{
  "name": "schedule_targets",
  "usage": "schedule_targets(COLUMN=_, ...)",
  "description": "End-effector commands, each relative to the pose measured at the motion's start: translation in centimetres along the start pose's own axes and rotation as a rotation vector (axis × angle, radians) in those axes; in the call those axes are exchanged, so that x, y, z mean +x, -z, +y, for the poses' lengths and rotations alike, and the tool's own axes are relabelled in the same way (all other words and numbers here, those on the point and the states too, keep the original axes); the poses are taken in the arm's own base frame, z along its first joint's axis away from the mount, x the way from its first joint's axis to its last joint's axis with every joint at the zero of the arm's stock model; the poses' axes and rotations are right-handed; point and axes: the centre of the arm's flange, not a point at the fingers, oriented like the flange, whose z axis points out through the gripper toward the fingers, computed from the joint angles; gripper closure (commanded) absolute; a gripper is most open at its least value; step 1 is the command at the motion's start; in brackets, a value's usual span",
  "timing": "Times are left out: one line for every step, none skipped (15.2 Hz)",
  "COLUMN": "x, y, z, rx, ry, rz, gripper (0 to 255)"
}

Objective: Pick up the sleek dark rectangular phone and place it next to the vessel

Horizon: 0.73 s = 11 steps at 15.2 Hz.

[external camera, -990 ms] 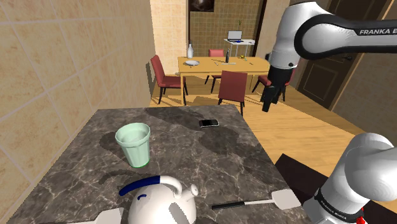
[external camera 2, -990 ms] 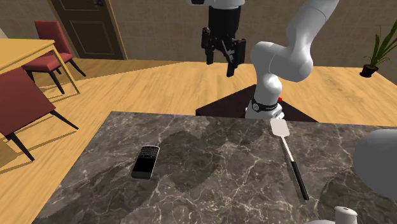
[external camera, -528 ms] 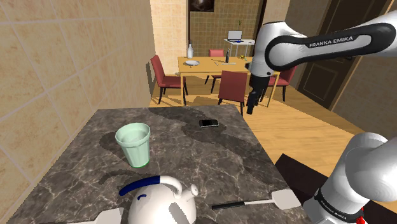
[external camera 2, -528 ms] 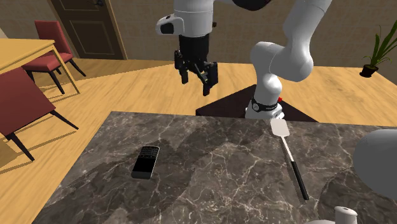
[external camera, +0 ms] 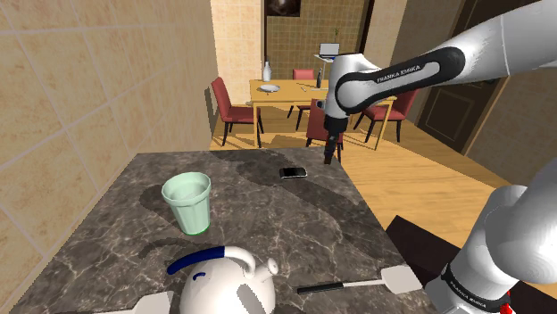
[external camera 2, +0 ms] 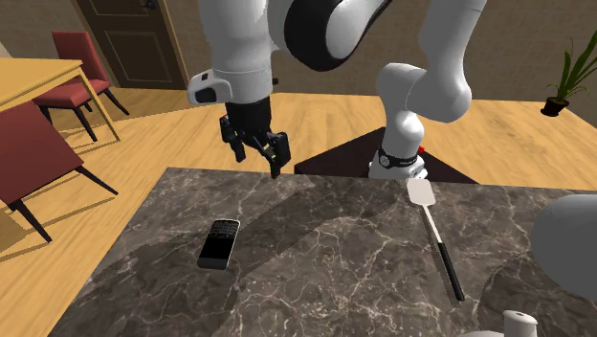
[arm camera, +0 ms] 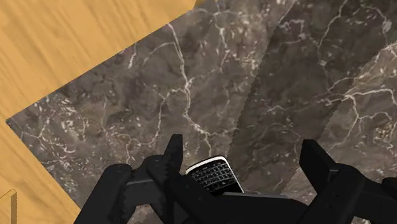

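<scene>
The dark rectangular phone [external camera: 293, 172] [external camera 2: 219, 242] lies flat on the dark marble table [external camera: 268, 223] near its far edge. My gripper [external camera: 331, 154] [external camera 2: 258, 165] hangs open in the air above the table's edge, a short way from the phone and not touching it. In the wrist view the phone [arm camera: 213, 175] shows its keypad below the gripper [arm camera: 243, 156], in the gap between the open fingers, closer to one finger [arm camera: 173, 153]. A pale green cup [external camera: 187, 202] stands upright toward the shoulder view's left. A white kettle [external camera: 223, 281] with a blue handle sits at the near edge.
A spatula [external camera: 357, 284] [external camera 2: 435, 235] with a black handle lies on the table near the arm's stand. Red chairs [external camera: 325, 120] and a wooden dining table [external camera: 308, 89] stand on the wood floor beyond. A tiled wall [external camera: 80, 98] runs along the shoulder view's left.
The arm has swung down and toward the shoulder view's left, bringing the open gripper from over the floor to just above the table's edge near the phone. The phone has not moved.
</scene>
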Motion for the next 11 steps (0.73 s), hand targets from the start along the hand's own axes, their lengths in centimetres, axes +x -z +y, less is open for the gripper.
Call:
schedule_targets(x=2.2, y=-1.8, z=0.7, rx=0.0, ry=0.055, rz=0.001, gripper=0)
schedule_targets(x=3.3, y=-2.5, z=1.0, rx=0.001, ry=0.081, rz=0.002, gripper=0)
schedule_targets(x=4.3, y=-3.2, z=1.3, rx=0.001, ry=0.107, rz=0.002, gripper=0)
schedule_targets(x=5.4, y=-4.0, z=1.6, rx=0.002, ry=0.133, rz=0.002, gripper=0)
schedule_targets(x=6.5, y=-4.7, z=1.9, rx=0.002, ry=0.159, rz=0.003, gripper=0)
schedule_targets(x=7.5, y=-5.4, z=2.1, rx=0.003, ry=0.185, rz=0.003, gripper=0)
schedule_targets(x=8.6, y=-6.1, z=2.3, rx=0.004, ry=0.211, rz=0.004, gripper=0)
schedule_targets(x=9.7, y=-6.9, z=2.4, rx=0.004, ry=0.237, rz=0.004, gripper=0)
schedule_targets(x=10.0, y=-7.1, z=2.5, rx=0.004, ry=0.244, rz=0.004, gripper=0)
schedule_targets(x=10.0, y=-7.6, z=2.5, rx=0.004, ry=0.244, rz=0.004, gripper=0)
schedule_targets(x=10.0, y=-8.1, z=2.5, rx=0.004, ry=0.244, rz=0.004, gripper=0)
